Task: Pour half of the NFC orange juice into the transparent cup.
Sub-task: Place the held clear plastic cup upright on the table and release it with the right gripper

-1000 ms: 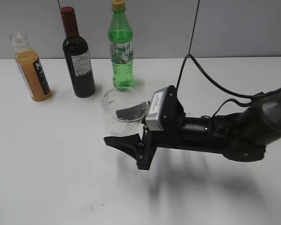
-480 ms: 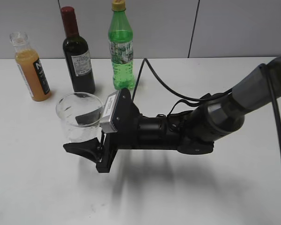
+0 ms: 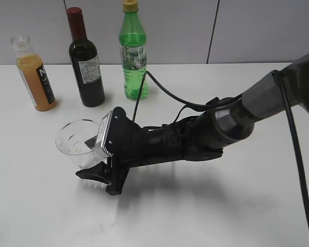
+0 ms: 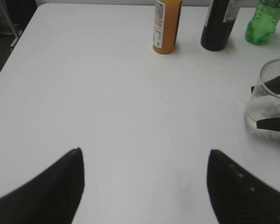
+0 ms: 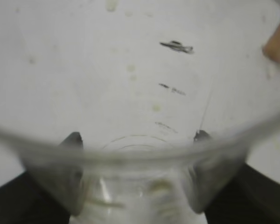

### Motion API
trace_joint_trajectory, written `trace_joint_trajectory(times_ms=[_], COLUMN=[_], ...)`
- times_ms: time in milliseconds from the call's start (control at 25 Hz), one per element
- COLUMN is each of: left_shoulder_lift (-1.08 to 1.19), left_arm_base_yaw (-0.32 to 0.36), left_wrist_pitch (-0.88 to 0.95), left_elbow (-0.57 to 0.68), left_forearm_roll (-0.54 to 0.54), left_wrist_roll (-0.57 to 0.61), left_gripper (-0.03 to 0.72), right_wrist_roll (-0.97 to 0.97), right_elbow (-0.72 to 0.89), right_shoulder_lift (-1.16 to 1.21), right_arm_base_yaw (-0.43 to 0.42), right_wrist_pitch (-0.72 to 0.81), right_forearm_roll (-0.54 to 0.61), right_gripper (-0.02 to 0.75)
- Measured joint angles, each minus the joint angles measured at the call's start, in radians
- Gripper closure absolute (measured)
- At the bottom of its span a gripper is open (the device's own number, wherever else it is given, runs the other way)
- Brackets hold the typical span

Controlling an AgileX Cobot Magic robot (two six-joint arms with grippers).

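The NFC orange juice (image 3: pixel 35 77) stands capless at the back left of the table; it also shows in the left wrist view (image 4: pixel 167 25). The transparent cup (image 3: pixel 72 139) is tilted between the jaws of my right gripper (image 3: pixel 87 160), left of the table's middle. In the right wrist view the cup (image 5: pixel 140 93) fills the frame and the right gripper (image 5: pixel 138 136) has both fingers against its wall. Whether the cup touches the table I cannot tell. My left gripper (image 4: pixel 144 158) is open and empty over bare table, with the cup (image 4: pixel 273 100) to its right.
A dark wine bottle with a red cap (image 3: pixel 86 67) and a green soda bottle with a yellow cap (image 3: pixel 133 56) stand at the back, right of the juice. The right arm and its cable stretch across the table's middle. A grey wall closes the back.
My right gripper has carried the cup from in front of the green bottle to the left and then toward the front. The bottles have not moved.
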Motion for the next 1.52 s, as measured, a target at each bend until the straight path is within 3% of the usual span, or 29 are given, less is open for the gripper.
trace_joint_trajectory(times_ms=[320,680,840,1200,1360,1520], left_shoulder_lift=[0.0,0.0,0.0,0.0,0.0,0.0], left_arm_base_yaw=[0.0,0.0,0.0,0.0,0.0,0.0], left_wrist_pitch=[0.0,0.0,0.0,0.0,0.0,0.0], left_elbow=[0.0,0.0,0.0,0.0,0.0,0.0], left_forearm_roll=[0.0,0.0,0.0,0.0,0.0,0.0], left_wrist_roll=[0.0,0.0,0.0,0.0,0.0,0.0], left_gripper=[0.067,0.067,0.067,0.067,0.068,0.068], right_wrist_roll=[0.045,0.129,0.268,0.655,0.746,0.768], right_elbow=[-0.002,-0.003,-0.003,0.049,0.115,0.15], right_shoulder_lift=[0.011,-0.05,-0.094,-0.196,-0.266,-0.333], right_arm_base_yaw=[0.0,0.0,0.0,-0.015,-0.049,-0.094], right_wrist_pitch=[0.085,0.265,0.335,0.448,0.461,0.48], right_forearm_roll=[0.001,-0.027,-0.168,-0.625,-0.747,-0.784], right_gripper=[0.206,0.101,0.101,0.104,0.108,0.117])
